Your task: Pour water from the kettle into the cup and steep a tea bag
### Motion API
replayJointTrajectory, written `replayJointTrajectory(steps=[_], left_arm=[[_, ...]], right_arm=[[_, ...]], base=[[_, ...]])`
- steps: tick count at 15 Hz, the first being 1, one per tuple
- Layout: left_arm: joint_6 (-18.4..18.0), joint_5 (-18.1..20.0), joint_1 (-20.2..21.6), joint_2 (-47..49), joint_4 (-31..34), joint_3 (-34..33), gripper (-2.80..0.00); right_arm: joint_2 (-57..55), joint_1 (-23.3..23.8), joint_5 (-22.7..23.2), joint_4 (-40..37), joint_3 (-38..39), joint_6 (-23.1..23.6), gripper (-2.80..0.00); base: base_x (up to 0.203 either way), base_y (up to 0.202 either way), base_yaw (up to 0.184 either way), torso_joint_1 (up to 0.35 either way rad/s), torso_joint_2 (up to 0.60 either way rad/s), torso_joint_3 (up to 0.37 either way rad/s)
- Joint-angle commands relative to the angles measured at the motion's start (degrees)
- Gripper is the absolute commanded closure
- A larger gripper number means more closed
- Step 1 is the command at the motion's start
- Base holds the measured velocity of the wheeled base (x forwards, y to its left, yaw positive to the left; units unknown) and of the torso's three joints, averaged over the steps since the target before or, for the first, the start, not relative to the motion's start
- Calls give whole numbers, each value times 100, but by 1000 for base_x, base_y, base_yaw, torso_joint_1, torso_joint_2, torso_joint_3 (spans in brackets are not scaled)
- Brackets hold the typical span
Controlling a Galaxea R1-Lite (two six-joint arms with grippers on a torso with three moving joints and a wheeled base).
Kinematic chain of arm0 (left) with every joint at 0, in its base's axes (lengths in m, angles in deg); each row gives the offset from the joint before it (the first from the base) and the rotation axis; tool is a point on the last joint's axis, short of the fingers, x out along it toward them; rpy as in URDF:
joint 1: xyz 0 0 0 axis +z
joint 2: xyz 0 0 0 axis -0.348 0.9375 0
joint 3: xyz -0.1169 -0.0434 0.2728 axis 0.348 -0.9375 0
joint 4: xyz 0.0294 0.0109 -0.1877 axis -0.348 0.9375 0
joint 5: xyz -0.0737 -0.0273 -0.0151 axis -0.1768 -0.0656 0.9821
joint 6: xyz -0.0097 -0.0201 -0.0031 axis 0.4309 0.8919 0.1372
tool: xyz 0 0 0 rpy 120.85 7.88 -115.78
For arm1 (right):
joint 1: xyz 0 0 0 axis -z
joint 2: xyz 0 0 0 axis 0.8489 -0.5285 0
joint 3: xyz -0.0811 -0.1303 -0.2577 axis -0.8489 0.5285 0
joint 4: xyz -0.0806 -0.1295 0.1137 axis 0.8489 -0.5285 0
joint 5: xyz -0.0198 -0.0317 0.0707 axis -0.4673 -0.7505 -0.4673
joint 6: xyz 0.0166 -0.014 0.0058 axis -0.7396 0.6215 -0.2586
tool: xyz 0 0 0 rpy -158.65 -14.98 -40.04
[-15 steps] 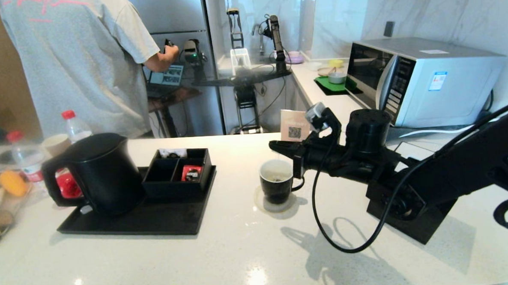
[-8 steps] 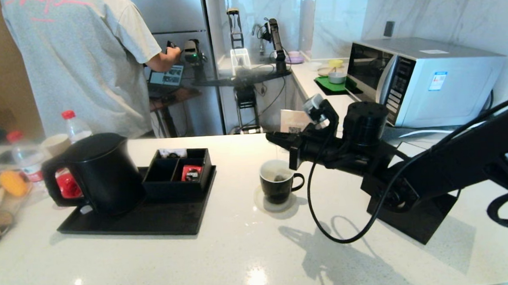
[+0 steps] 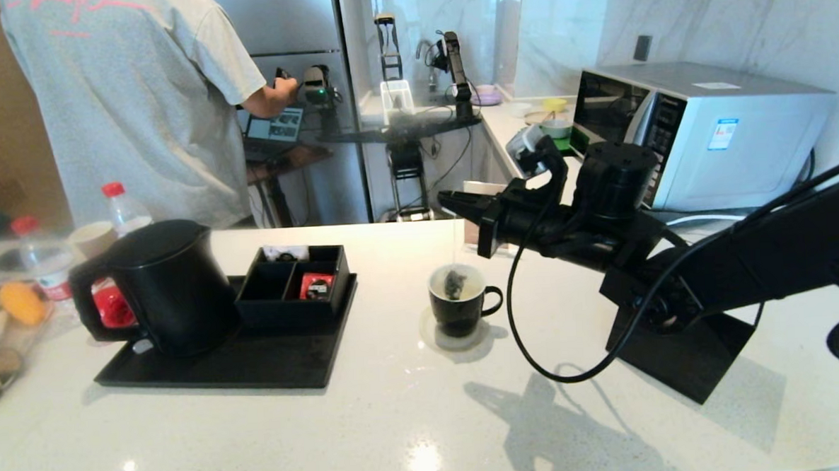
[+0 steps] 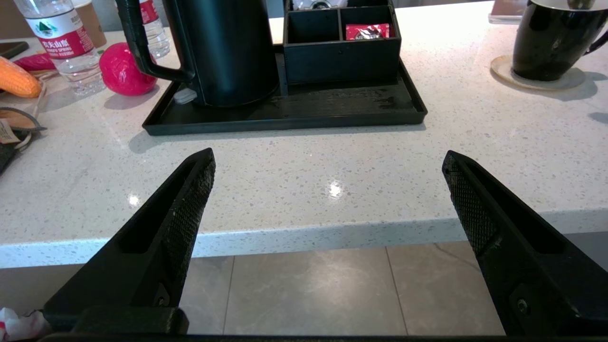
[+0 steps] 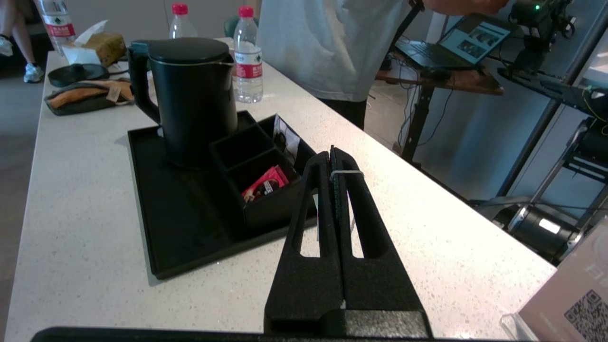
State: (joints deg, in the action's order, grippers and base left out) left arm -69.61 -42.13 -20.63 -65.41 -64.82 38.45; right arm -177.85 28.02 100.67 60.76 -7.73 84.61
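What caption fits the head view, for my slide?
Right gripper shut on the tea bag string, dangling it over the cup.

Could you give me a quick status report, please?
Right tool shut on tea bag string, bag hanging at the cup mouth. Left tool open, parked off the counter edge. Kettle on tray. Nothing obstructing.

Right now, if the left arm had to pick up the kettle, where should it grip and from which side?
Probably the loop handle of the kettle: it sticks out on the robot's left, away from the compartment box, with a gap for one finger. Come from the left front; the left gripper is open.
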Motion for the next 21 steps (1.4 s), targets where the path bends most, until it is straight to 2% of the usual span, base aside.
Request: replayJointTrajectory(steps=[1,5,7,21], left_arm=[[5,2,0,-2,1,0,-280],[5,2,0,-2,1,0,-280],[5,2,0,-2,1,0,-280],[5,11,0,-2,1,0,-280]], right_arm=[[2,-14,19,121,333,21,0],[-116,-46,27,829,1265,52,0],[-187,-44,28,1009,1400,53,0],[-20,58,19,644,100,-141,0]], base=[[0,0,0,0,0,0],[0,0,0,0,0,0],[0,0,0,0,0,0],[0,0,0,0,0,0]])
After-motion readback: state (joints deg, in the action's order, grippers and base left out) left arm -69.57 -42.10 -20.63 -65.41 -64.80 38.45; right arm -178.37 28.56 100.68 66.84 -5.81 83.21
